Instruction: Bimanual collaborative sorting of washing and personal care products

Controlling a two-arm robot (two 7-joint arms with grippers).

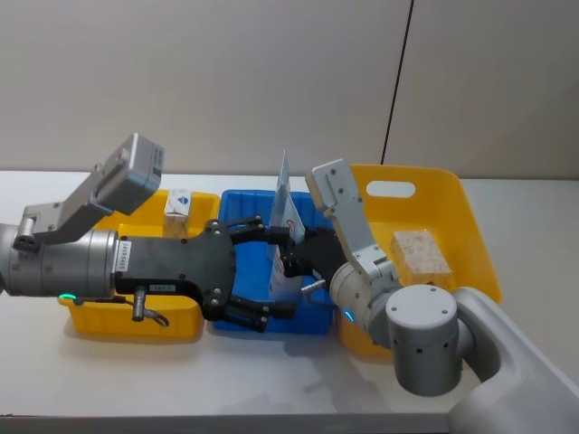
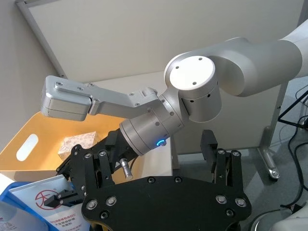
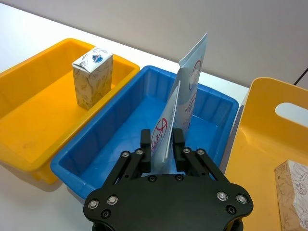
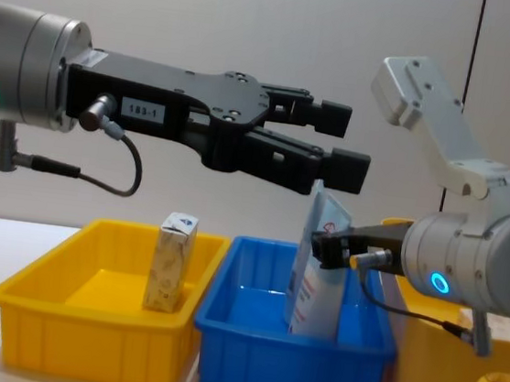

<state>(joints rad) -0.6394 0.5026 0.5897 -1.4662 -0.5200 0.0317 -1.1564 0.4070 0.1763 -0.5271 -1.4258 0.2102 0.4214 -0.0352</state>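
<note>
- Nearest us, the right gripper reaches in from the right over the blue bin, its fingers closing on a pale pouch with a red circular logo.
- That pouch stands upright inside the blue bin, and a second, taller pouch with a pointed top stands just behind it, toward the far wall.
- The left gripper stretches in from the left and hovers above the blue bin, fingers spread wide, gripping nothing, clear of the pouch tops in the chest view.
- On the left, the small yellow bin holds one cream carton, upright, near its far wall.
- On the right, the big yellow bin with the handle slot holds another patterned carton, lying on its floor.
- All three bins sit side by side on the white table, blue in the middle.
</note>
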